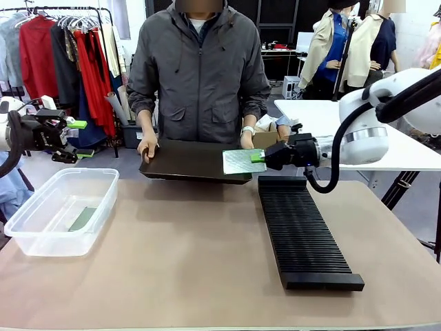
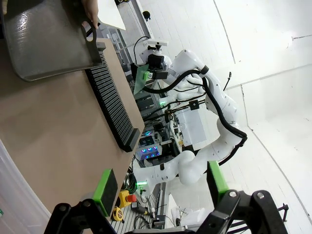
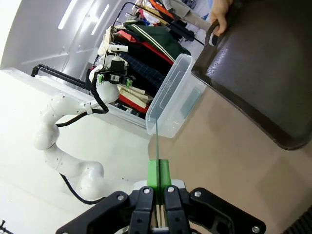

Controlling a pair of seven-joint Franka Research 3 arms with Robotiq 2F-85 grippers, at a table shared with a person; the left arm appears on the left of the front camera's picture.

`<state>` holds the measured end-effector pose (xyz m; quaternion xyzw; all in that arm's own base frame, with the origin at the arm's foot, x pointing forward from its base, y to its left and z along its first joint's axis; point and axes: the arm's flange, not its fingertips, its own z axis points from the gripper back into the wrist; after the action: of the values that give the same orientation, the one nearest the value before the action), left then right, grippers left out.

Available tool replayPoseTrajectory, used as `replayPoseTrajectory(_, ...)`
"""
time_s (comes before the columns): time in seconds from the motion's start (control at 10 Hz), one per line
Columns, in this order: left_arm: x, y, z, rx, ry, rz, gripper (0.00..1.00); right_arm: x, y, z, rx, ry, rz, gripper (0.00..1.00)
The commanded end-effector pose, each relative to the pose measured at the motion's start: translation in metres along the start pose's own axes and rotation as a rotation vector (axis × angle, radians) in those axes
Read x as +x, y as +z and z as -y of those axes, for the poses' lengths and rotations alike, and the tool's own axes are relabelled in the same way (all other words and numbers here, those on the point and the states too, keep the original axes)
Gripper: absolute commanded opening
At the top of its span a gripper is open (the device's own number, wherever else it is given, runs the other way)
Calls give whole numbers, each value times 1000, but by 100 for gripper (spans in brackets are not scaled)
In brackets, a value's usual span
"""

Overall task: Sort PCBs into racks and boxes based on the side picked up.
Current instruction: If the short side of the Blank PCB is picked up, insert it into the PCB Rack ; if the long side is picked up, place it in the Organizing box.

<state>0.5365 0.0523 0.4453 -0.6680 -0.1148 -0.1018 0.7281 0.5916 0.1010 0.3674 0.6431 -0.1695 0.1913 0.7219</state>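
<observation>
Green board [image 1: 240, 161] clamped in the right gripper's [image 1: 260, 157] closed jaws at the corner of the person's tray [image 1: 186, 165], pick in hand, next it wants lining up with the rack [image 1: 303, 234], I'd say, while the left gripper [image 1: 80, 139] hangs open above the tub [image 1: 27, 238].

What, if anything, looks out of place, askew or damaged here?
Nothing stands out. The rack lies flat, the clear tub sits upright with one PCB flat inside, and the right gripper pinches another PCB by its edge above the person's tray.

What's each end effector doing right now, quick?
Left end effector: open, holding nothing.
Right end effector: closed on a PCB.
</observation>
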Motion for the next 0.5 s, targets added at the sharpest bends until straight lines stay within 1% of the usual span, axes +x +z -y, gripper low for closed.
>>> replayPoseTrajectory(0.0,-2,0,3,10,-4,-2,96,-16,19,-5,42,56,20,0)
replayPoseTrajectory(0.4,-2,0,3,10,-4,-2,96,-24,67,-2,53,98,42,0)
